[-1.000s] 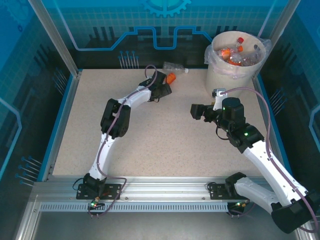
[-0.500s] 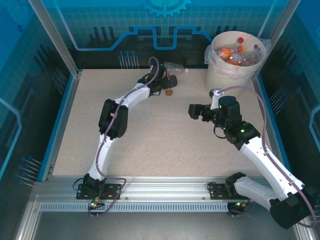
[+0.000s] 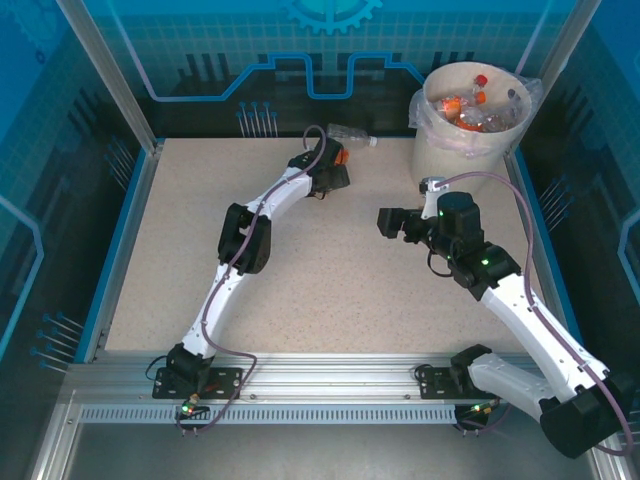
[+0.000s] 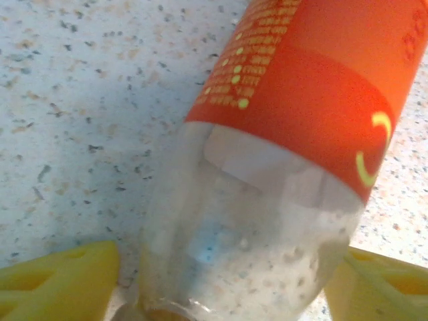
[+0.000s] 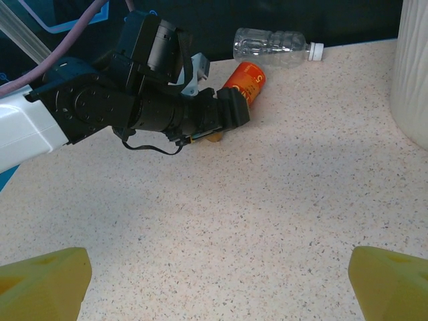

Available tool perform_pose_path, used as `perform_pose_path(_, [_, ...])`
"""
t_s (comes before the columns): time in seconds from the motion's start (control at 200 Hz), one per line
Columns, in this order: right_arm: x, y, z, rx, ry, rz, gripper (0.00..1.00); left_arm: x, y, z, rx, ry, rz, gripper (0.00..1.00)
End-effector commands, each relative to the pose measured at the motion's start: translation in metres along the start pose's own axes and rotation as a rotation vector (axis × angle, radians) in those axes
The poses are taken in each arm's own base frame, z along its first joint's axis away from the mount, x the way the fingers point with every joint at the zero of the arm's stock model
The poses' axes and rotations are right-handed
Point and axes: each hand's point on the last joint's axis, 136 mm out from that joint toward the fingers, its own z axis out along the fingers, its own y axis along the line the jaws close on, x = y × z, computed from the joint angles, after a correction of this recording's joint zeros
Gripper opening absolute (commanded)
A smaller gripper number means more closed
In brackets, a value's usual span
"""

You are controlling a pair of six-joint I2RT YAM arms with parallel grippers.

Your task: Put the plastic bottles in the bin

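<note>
1. Reaches the left arm (image 3: 280,195) out to the far middle of the table (image 3: 330,290).
2. Straddles the orange bottle (image 4: 294,100) with the left gripper (image 4: 224,274), one yellow finger (image 4: 60,281) on either side of the bottle's clear end and close to the plastic.
3. Cannot tell from the wrist view whether those fingers clamp the bottle or merely flank it.
4. Has that orange bottle lying on its side on the speckled tabletop, well apart from the bin (image 3: 450,160).
5. Has a clear bottle (image 5: 271,45) with a white cap (image 5: 315,49) lying on its side just beyond the orange one, by the far edge of the table and outside both grippers.
6. Holds the right gripper (image 5: 217,274) over bare tabletop right of the middle, fingers spread wide with nothing between them.
7. Points that gripper toward the left arm and the two loose bottles, well apart from them.
8. Has the bin standing in the far right corner, cream-white and lined with a clear bag (image 3: 527,92).
9. Shows several binned bottles (image 3: 462,110) inside it, with orange and red among the colours.
</note>
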Motion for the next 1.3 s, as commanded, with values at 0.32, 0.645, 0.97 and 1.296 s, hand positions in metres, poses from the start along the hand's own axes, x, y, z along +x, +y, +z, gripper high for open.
perform_pose_path(0.32, [-0.002,-0.006,-0.006,0.025,-0.028,0.015,1.0,0.033,0.005,-0.01,0.032,0.068,0.06,0.5])
perform_pose_path(0.645, [0.012,-0.013,-0.003,0.035,-0.016,0.11,1.0,0.073,0.012,-0.076,0.248,0.033,0.059,0.41])
perform_pose_path(0.97, [0.022,-0.001,0.005,-0.052,0.039,0.166,1.0,0.13,-0.001,-0.156,0.485,0.03,0.128,0.38])
perform_pose_path(1.296, [0.023,0.026,0.019,-0.256,0.16,0.252,1.0,0.176,-0.029,-0.247,0.832,0.0,0.141,0.37])
